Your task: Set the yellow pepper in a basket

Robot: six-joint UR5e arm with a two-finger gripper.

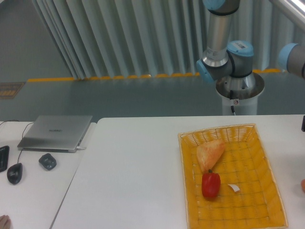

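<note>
I see the basket (267,157) near the desk's (133,171) right edge, holding a red pepper (211,184) and bread piece (209,153). The yellow pepper and the end effector are outside my view, so its opening I cannot tell.

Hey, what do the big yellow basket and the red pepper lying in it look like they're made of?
The basket looks like woven wicker or a plastic imitation, judging by its yellow-orange lattice weave and braided rim; which one is unclear. The red pepper has a smooth, slightly shiny skin with a dark stem, so it may be a plastic toy, but a real one can't be ruled out.
</note>
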